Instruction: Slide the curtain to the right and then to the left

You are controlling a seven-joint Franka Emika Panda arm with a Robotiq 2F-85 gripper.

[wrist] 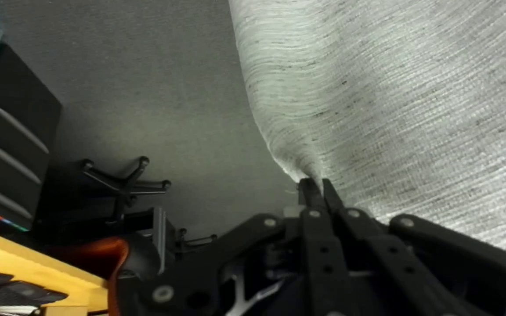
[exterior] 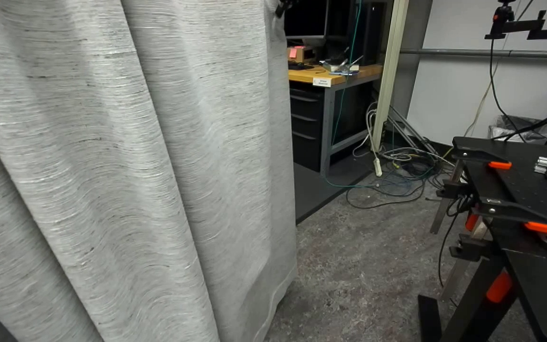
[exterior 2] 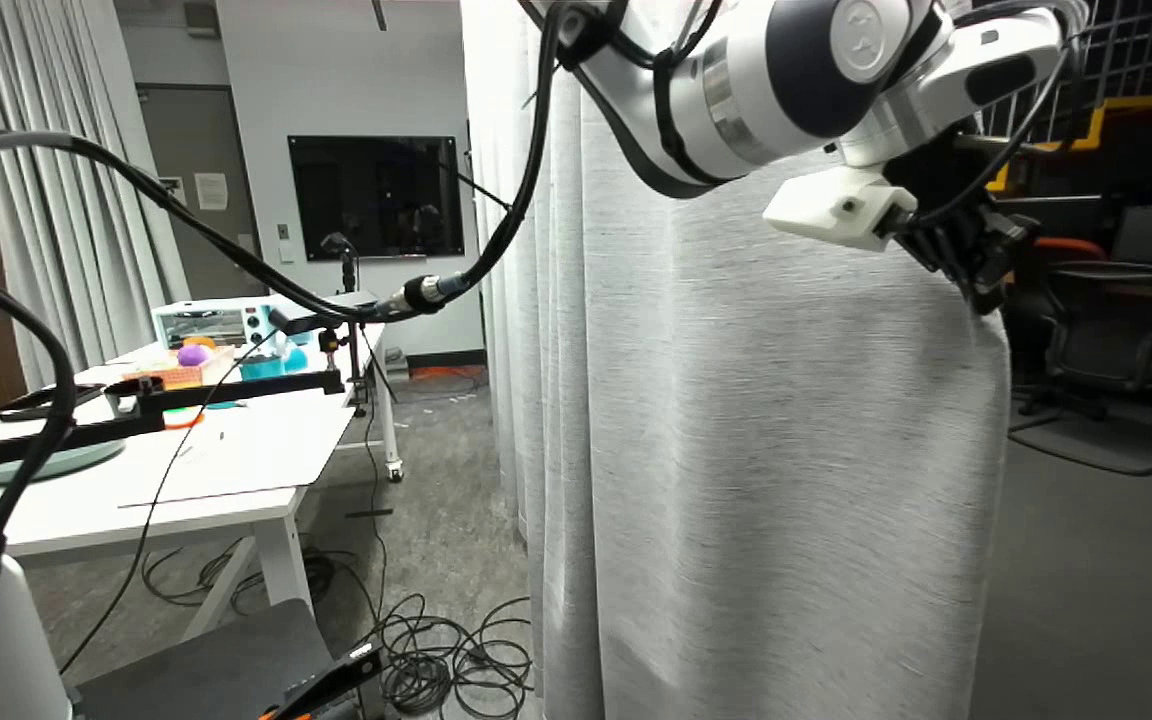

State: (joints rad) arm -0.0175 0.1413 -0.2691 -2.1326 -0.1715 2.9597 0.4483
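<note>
In the lower middle of the wrist view, clasping the side edge of a very large light grey heathered fabric curtain (wrist: 389, 109) between the clamped fingers of a black jointed metal tool (wrist: 317, 185), and holding a tight pleat of cloth at the fingertips.

In an exterior view, occupying the middle and right of the frame with the curtain (exterior 2: 786, 450): hanging in narrow folds near the centre, lying flatter toward the right, and ending at the gripped edge in the upper right, below the wrist of a thick white and black robot arm (exterior 2: 756, 90). Past that edge, at the far right, leaving a black office chair with a broad back (exterior 2: 1096, 325) uncovered.

In an exterior view, covering the left half of the frame with the curtain (exterior: 169, 166) in deep slanting folds, and leaving a yellow wood-topped grey metal counter (exterior: 306, 76) showing at the upper centre.

Judging progress, taking the grip on the curtain as done. Reading the flatter stretch of cloth as a hint of a rightward slide under way or complete, without being able to tell the direction of travel from a single moment. Seemingly leaving the return slide to the left for later, along with the final release; counting neither as finished while gripping the edge.
</note>
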